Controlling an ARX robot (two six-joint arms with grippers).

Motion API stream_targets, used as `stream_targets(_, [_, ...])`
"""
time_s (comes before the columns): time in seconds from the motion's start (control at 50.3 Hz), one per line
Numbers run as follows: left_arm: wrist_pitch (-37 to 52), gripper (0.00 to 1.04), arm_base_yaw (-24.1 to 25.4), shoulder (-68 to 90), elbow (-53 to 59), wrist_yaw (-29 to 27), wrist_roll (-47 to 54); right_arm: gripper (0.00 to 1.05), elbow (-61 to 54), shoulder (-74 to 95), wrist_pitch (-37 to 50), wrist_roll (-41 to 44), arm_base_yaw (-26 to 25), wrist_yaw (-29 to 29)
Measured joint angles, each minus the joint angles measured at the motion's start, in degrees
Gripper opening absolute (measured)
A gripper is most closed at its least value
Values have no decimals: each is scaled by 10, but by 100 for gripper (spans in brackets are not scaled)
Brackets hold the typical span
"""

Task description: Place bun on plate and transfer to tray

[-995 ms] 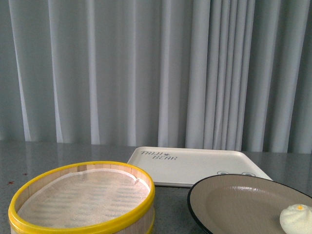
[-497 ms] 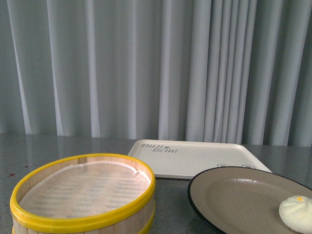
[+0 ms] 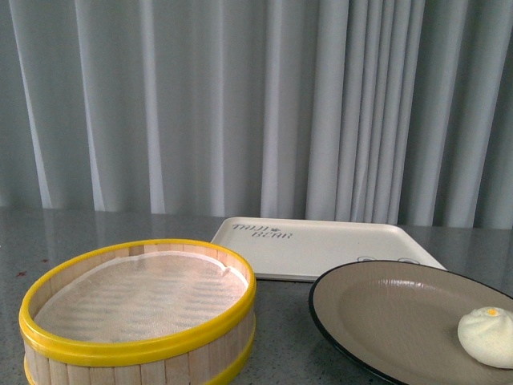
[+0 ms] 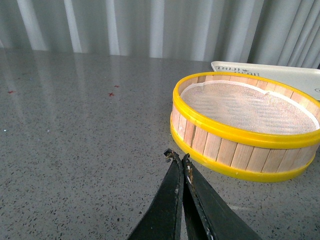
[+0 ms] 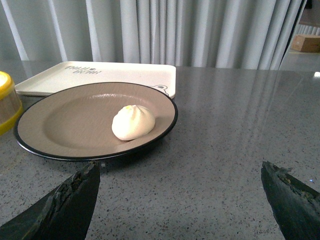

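Observation:
The cream-white bun sits on the beige plate at the front right; in the right wrist view the bun lies toward the right side of the plate. The cream tray with dark lettering lies behind the plate, empty; it also shows in the right wrist view. My right gripper is open wide, low over the table, just short of the plate's near rim. My left gripper is shut and empty, just beside the steamer basket. Neither gripper shows in the front view.
A yellow-rimmed wooden steamer basket with a white liner stands at the front left, also seen in the left wrist view. Grey speckled table all round. Grey curtain behind. A cardboard box far off.
The front view has shifted: basket, plate, bun and tray all sit a little higher in the frame than a second ago. The objects themselves have not moved relative to each other.

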State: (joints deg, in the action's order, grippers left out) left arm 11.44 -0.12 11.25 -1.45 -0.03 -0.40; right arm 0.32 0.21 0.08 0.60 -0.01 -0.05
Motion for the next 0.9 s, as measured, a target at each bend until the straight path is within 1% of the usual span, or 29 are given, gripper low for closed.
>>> stream_targets(0.119, [-15,4,0,-15,0,0,0,96,0,0,0,0,0,0])
stream_targets(0.179, [-78,4,0,-62,0,0,0,96,0,0,0,0,0,0])
stream_targets(0.239, [-108,4,0,-91,0,0,0,96,0,0,0,0,0,0])
stream_targets(0.557, [-114,4,0,-110,0,0,1,96,0,0,0,0,0,0])
stream_targets(0.617, [-114,10,0,-110,0,0,1,96,0,0,0,0,0,0])
stream_targets(0.656, [-114,17,0,-110,0,0,1,96,0,0,0,0,0,0])
stream_targets(0.676, [-114,19,0,-110,0,0,1,96,0,0,0,0,0,0])
stream_targets(0.895, [-114,53,0,-110,0,0,1,96,0,0,0,0,0,0])
